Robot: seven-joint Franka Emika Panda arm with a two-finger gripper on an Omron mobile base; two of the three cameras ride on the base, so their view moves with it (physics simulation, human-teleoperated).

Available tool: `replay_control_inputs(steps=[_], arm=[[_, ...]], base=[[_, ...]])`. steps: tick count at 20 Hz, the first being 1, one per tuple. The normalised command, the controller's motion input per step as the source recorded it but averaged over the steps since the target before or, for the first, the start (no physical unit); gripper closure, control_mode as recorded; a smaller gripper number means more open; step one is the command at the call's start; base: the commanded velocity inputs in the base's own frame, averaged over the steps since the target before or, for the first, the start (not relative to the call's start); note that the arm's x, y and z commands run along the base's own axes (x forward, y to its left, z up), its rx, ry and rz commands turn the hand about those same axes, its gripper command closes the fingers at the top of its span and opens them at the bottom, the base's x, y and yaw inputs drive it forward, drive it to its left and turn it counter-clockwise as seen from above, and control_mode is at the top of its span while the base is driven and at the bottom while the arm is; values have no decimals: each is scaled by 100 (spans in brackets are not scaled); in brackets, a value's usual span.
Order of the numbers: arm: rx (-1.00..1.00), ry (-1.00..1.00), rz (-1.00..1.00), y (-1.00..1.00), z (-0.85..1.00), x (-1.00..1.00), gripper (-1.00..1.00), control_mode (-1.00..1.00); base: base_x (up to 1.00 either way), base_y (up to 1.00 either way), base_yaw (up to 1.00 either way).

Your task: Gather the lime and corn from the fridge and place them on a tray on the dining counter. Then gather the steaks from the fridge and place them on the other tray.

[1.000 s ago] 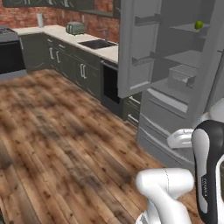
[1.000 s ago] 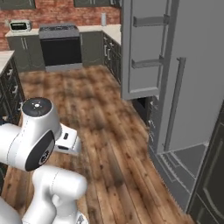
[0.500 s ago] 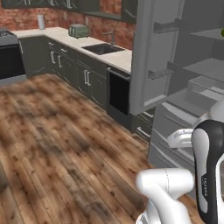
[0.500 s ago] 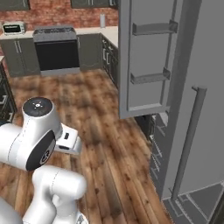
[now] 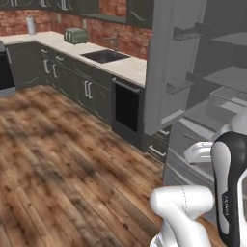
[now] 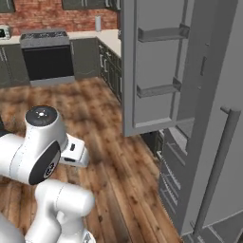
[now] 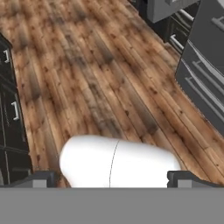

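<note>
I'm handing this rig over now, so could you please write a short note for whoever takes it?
Claw: open, holding nothing, pointed down at the wood floor.
Fridge: left door swung open, shelves in sight; the arm is folded at the base, not yet reaching in.
Lime, corn, steaks: not picked out in these pictures.
Done: fridge open; base still moving close to it.
Left: fetch lime and corn to one tray on the dining counter, then steaks to the other.

One fridge [image 5: 202,82], one toaster [image 5: 75,35], one sink [image 5: 104,56]
</note>
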Motion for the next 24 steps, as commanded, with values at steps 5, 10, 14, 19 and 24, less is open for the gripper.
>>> replay_control_inputs(steps=[5,10,14,19,24], arm=[[0,0,0,0,0,0,-100,100],[0,0,0,0,0,0,-100,100],[0,0,0,0,0,0,-100,100],[0,0,0,0,0,0,-100,100],[0,0,0,0,0,0,-100,100]], base=[[57,5,-43],[73,13,-48],[82,24,-47],[67,4,-40],[45,-5,-38]])
